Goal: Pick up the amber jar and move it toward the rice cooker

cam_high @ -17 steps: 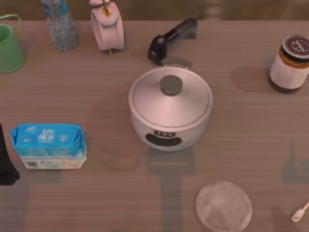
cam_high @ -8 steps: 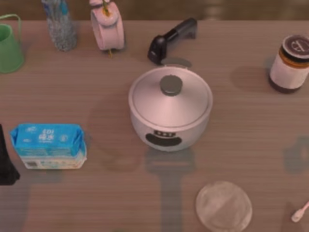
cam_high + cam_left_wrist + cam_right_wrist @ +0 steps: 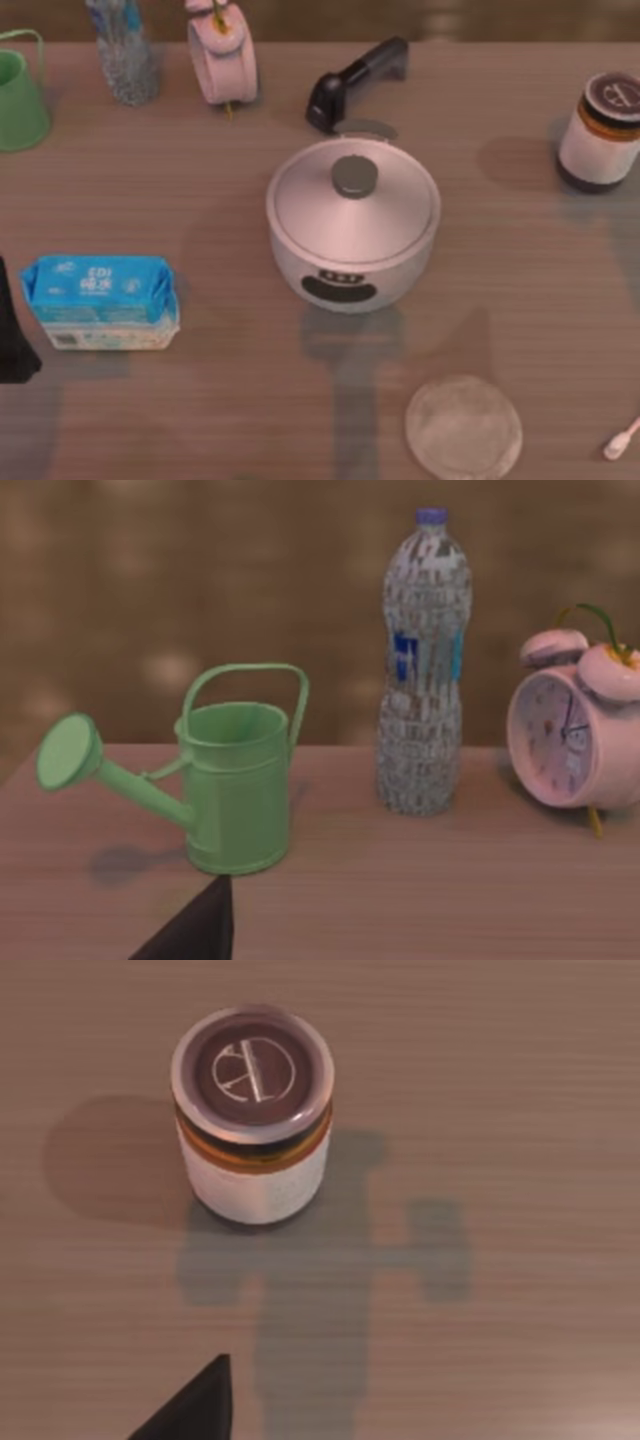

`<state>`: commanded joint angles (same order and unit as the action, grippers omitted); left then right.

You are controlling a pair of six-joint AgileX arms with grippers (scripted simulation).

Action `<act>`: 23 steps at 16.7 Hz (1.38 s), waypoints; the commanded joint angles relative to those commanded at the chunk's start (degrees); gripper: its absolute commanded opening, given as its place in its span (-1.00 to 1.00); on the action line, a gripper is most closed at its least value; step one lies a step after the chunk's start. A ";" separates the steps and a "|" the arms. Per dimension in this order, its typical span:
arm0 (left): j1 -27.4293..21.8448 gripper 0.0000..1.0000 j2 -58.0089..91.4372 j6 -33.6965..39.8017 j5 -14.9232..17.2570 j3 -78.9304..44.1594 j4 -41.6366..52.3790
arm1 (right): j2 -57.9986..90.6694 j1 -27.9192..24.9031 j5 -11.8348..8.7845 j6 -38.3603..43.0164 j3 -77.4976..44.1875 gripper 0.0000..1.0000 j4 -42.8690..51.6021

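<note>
Upright, amber jar [image 3: 602,132] stands far right of rice cooker [image 3: 352,225]; finger state unseen

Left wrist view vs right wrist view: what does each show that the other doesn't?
Only the left wrist view shows the green watering can, the glittery bottle and the pink alarm clock. Only the right wrist view shows the amber jar, standing upright and ungripped, with an arm's shadow across the table beside it. Both share the wooden table and a dark finger tip at the frame's lower edge.
</note>
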<state>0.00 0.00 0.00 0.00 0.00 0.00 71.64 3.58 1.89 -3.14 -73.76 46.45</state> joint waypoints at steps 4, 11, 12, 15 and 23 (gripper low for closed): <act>0.00 1.00 0.00 0.00 0.00 0.00 0.00 | 23.28 -0.79 -0.84 -2.10 -25.56 1.00 8.01; 0.00 1.00 0.00 0.00 0.00 0.00 0.00 | 58.35 -3.30 -2.87 -6.31 -55.89 1.00 20.83; 0.00 1.00 0.00 0.00 0.00 0.00 0.00 | 61.86 -3.64 -3.13 -6.83 -58.22 1.00 22.52; 0.00 1.00 0.00 0.00 0.00 0.00 0.00 | 68.65 -4.42 -3.71 -7.96 -62.43 1.00 26.49; 0.00 1.00 0.00 0.00 0.00 0.00 0.00 | 70.32 -4.33 -3.80 -8.21 -63.02 1.00 27.26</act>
<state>0.00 0.00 0.00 0.00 0.00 0.00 141.96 -0.75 -1.91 -11.35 -136.78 73.71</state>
